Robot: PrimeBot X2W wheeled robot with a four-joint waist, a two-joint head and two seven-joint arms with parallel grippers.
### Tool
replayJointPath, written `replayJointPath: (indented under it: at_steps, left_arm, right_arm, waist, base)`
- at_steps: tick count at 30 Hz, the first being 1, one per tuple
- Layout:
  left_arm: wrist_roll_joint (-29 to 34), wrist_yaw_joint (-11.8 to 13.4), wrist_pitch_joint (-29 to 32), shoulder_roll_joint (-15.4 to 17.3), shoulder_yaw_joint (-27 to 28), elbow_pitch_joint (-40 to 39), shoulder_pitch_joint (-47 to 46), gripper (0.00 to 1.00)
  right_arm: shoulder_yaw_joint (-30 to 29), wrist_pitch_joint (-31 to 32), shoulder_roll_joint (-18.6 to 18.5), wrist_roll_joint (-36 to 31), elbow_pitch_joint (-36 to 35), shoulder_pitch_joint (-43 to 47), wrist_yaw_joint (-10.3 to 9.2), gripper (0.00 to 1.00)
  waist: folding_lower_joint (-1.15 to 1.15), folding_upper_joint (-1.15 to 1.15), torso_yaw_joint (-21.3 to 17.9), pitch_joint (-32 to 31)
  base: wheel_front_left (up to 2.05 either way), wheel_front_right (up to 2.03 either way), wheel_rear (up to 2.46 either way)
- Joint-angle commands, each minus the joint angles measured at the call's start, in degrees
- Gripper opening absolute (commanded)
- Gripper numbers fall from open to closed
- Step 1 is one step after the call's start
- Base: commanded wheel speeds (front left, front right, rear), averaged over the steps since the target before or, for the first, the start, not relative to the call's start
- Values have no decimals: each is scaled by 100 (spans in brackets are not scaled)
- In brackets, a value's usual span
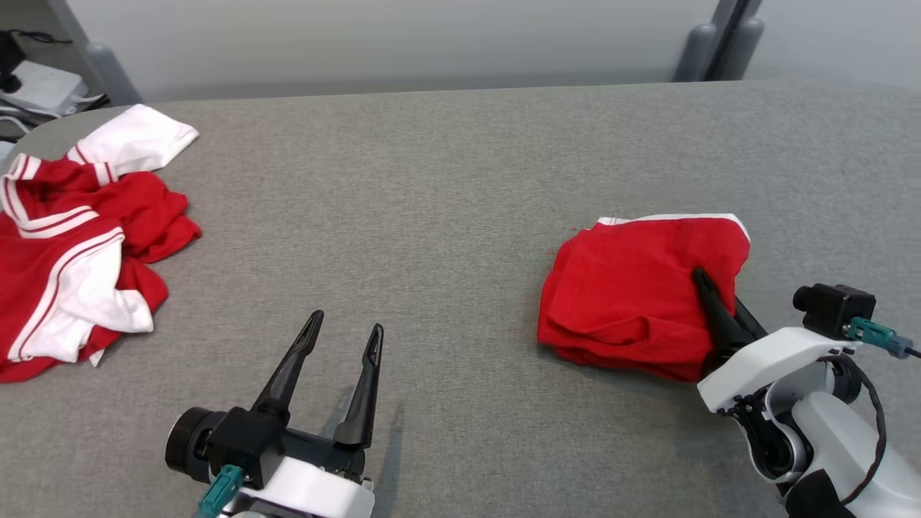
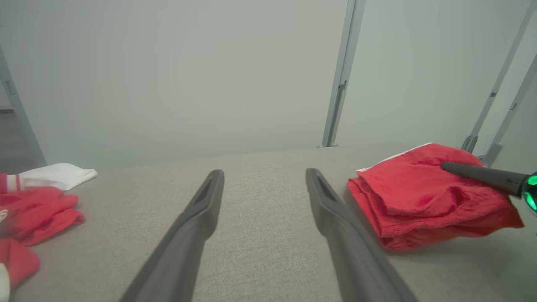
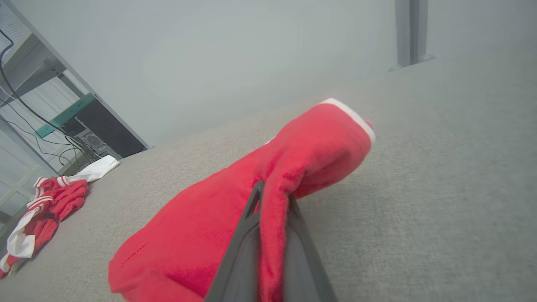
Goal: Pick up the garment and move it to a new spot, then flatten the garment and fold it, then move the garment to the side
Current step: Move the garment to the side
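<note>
A folded red garment point(image 1: 633, 295) with a white trim edge lies on the grey table at the right. My right gripper point(image 1: 709, 288) is shut on its near right edge, with a ridge of red cloth point(image 3: 272, 218) pinched between the two dark fingers. The same garment point(image 2: 419, 197) lies to the right in the left wrist view, with a dark finger point(image 2: 482, 175) of the right gripper resting on it. My left gripper point(image 1: 345, 327) hovers open over bare table at the lower left, nothing between its fingers, well apart from the garment.
A loose heap of red and white clothes point(image 1: 72, 237) lies at the table's left edge. The grey table point(image 1: 446, 180) stretches between the heap and the folded garment. Metal frame posts point(image 1: 712, 43) stand behind the far edge, and shelving with cables point(image 3: 50, 117) stands beyond the left.
</note>
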Motion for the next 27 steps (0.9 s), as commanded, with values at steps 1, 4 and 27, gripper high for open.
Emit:
replayJointPath:
  at_steps: [1, 4, 27]
  left_arm:
    - [85, -58, -50, 16, 168, -156, -283, 100]
    - [126, -90, -50, 16, 190, -149, -318, 100]
    - [427, -302, -50, 18, 353, -134, -465, 100]
  right_arm:
    - [-49, -82, -1, -113, -173, 90, 1, 0]
    - [-290, -82, 51, -262, -251, 185, 1, 0]
    - [-1166, -83, 469, -863, -730, 601, 1, 0]
  waist:
    - [0, 0, -227, 50]
    - [0, 0, -446, 84]
    - [0, 0, -1875, 272]
  base:
    - [0, 0, 0]
    - [0, 0, 0]
    - [0, 0, 0]
